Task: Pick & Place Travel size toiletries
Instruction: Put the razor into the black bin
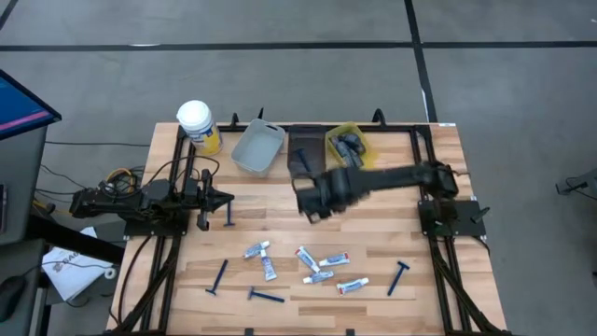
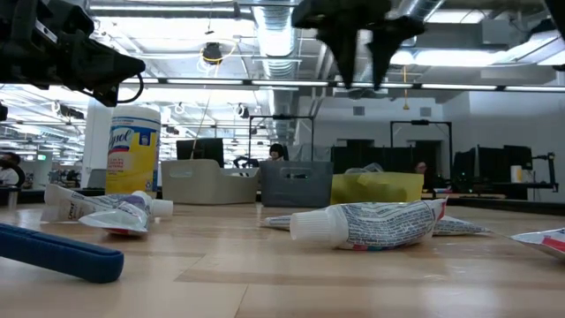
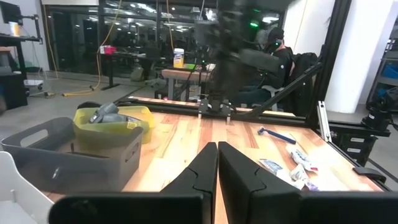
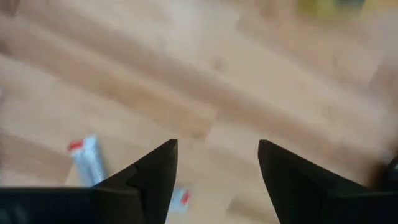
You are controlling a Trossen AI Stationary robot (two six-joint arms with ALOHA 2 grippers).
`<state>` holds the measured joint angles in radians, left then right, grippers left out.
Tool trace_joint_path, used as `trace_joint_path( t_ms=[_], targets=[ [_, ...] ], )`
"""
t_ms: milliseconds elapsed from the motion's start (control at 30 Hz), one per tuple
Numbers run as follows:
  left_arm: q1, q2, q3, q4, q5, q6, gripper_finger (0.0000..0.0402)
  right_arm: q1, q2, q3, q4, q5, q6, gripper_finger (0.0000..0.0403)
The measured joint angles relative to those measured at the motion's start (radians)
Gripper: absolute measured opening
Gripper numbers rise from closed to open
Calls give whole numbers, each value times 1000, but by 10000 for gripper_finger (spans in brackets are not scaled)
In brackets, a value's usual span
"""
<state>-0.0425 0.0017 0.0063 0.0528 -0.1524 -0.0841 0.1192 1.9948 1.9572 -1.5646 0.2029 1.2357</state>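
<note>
Several small white tubes [image 1: 317,266] lie flat on the near half of the wooden table, with thin blue razors [image 1: 399,277] around them. Dark grey mini bottles [image 1: 350,145] sit in the yellow bin [image 1: 366,157] at the far edge. My right gripper [image 1: 312,207] hangs open above the middle of the table, fingers pointing down, nothing between them [image 4: 217,162]; a tube [image 4: 87,158] lies below it to one side. My left gripper [image 1: 224,198] waits shut and level at the table's left side [image 3: 217,165].
A grey bin [image 1: 258,147] and a dark bin [image 1: 300,140] stand beside the yellow one along the far edge. A big yellow jar with a white lid [image 1: 198,124] stands at the far left corner. One razor [image 1: 229,213] lies just under the left gripper.
</note>
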Motion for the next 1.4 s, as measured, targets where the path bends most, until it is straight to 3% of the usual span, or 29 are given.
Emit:
trace_joint_path(
  t_ms=[333,600,733,1200,1400],
  targets=[
    [0,7,0,0,0,0,10,348,-100,-346,19,-295,610,212],
    [0,7,0,0,0,0,10,571,-240,-650,330,-368,1099,207],
    [0,7,0,0,0,0,10,619,-273,-785,441,-479,1140,208],
    [0,7,0,0,0,0,10,623,-282,-1079,821,-493,1156,190],
    [0,7,0,0,0,0,10,598,-279,-1088,836,-481,1138,131]
  ],
)
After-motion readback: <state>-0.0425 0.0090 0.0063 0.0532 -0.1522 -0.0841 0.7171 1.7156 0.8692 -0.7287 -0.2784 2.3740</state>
